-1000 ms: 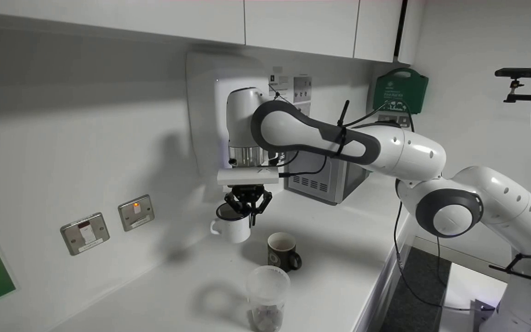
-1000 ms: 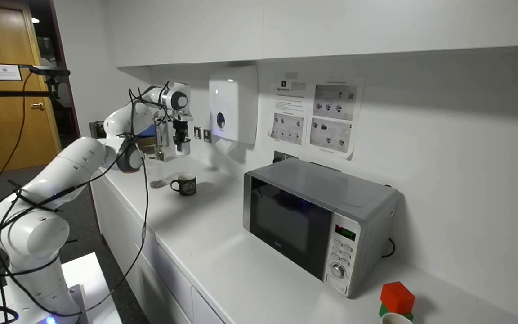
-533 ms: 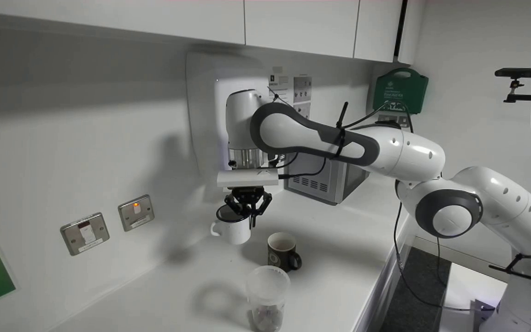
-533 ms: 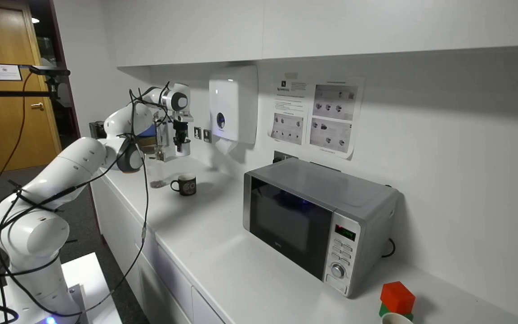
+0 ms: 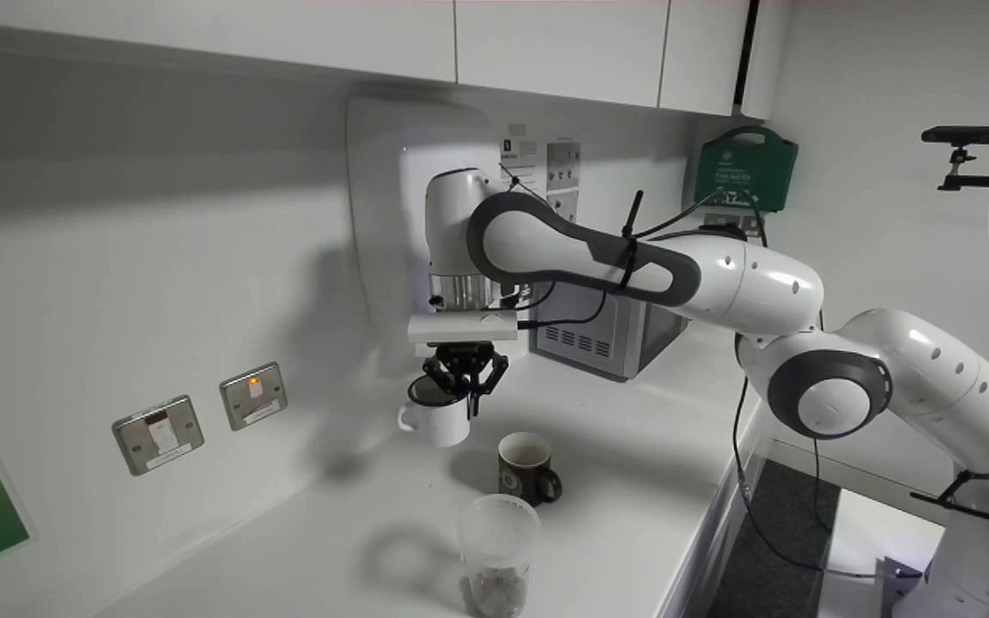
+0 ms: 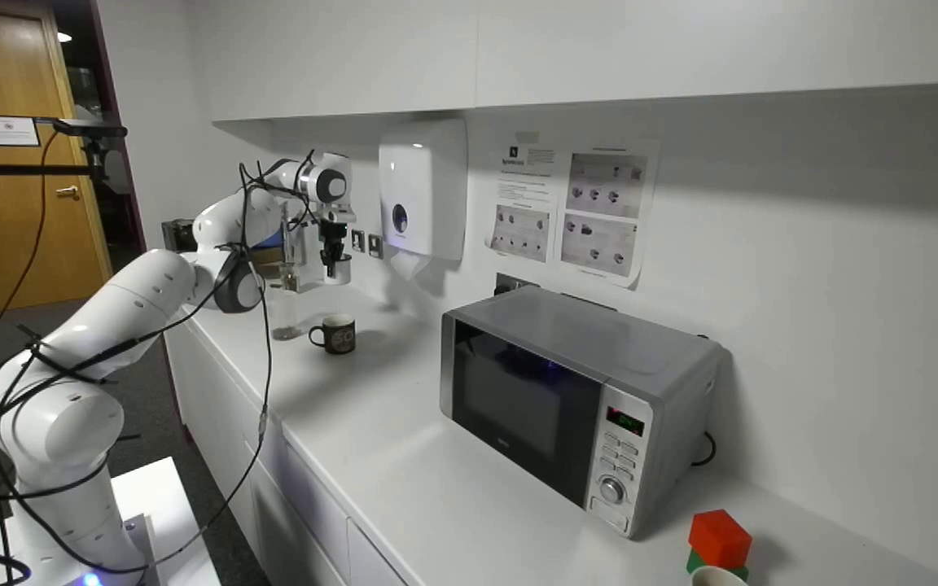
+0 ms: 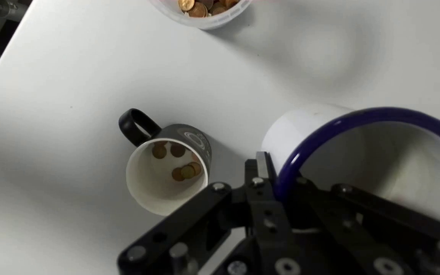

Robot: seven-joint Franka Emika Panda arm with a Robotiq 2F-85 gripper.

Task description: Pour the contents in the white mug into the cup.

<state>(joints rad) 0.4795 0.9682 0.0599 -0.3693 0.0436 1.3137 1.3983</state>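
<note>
My gripper (image 5: 471, 402) is shut on the wall of the white mug (image 5: 445, 426), with a finger inside the dark blue rim. The mug hangs roughly upright above the counter, its handle toward the wall. It also shows in an exterior view (image 6: 339, 272) and the wrist view (image 7: 292, 130). Its bottom is partly in shadow, so its contents are unclear. The cup (image 5: 499, 536), translucent and handleless, stands on the counter with coins in it, apart from the held mug. In the wrist view the cup (image 7: 208, 23) is cut off at the top edge.
A dark handled mug (image 5: 518, 482) with several coins inside stands between the held mug and the cup; it also shows in the wrist view (image 7: 191, 138). The wall, a towel dispenser (image 6: 423, 191) and a microwave (image 6: 567, 350) border the counter. Cupboards (image 5: 559, 51) hang above.
My gripper and the white mug have shifted slightly, to the right in both exterior views. The cup and the dark mug have not moved.
</note>
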